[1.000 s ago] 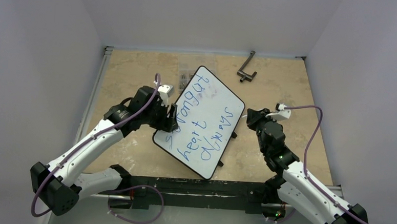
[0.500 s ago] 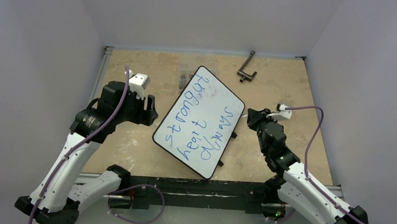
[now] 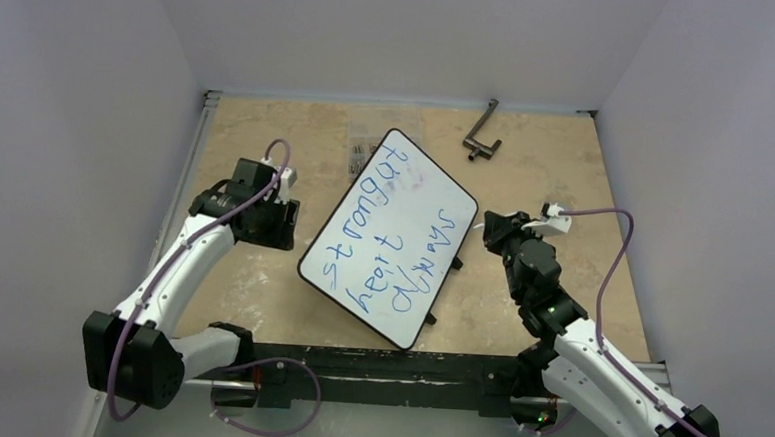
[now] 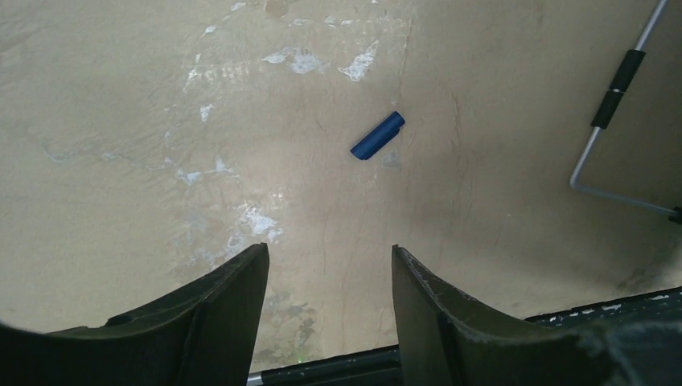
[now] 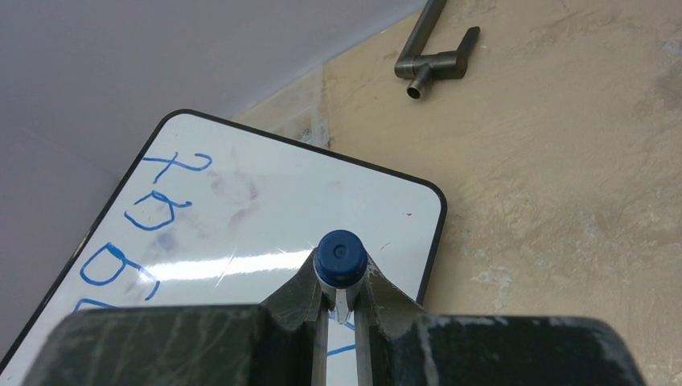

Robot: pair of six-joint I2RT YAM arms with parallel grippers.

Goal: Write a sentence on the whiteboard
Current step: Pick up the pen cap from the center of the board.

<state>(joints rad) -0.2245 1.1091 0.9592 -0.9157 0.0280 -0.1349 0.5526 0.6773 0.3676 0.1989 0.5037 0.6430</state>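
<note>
Seemingly done: left gripper open, empty, near a blue cap. Whiteboard lies centre, angled, with the sentence in three rows. Right gripper clamps the marker at the board's right edge. Probably only recapping left.

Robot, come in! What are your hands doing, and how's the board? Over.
Left gripper open over table, small blue cap below. Right gripper shut on blue marker. Three-row blue sentence on glossy white whiteboard. Grey metal handle clear of board.
</note>
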